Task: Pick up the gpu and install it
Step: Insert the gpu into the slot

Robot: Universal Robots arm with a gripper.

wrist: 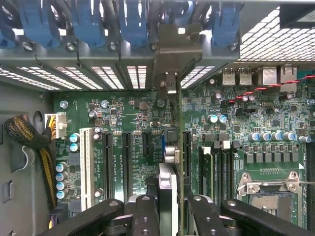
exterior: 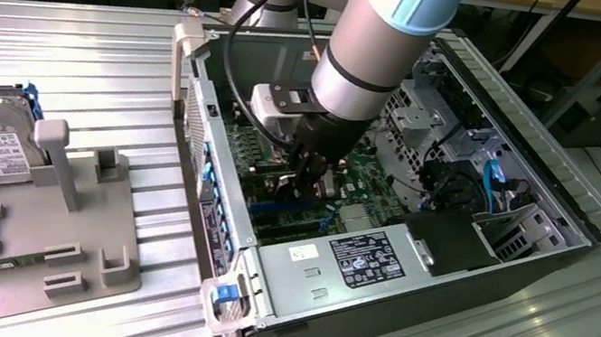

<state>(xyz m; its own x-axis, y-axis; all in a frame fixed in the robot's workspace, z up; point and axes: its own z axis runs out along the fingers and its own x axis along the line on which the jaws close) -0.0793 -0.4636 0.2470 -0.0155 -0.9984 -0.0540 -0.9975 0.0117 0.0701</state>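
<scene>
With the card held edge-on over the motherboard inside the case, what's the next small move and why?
Probably a slow, straight press toward the board. In the wrist view the tool grips the gpu edge-on, lined up with a slot on the motherboard, its bracket end toward the rear slot openings. Whether it is already seated cannot be told.

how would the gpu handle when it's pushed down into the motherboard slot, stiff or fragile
The gpu, held edge-on in the gripper, looks like a thin rigid card, so probably stiff and light. Its thin edge and metal bracket suggest it could twist or jam if pushed off-line above the motherboard.
</scene>
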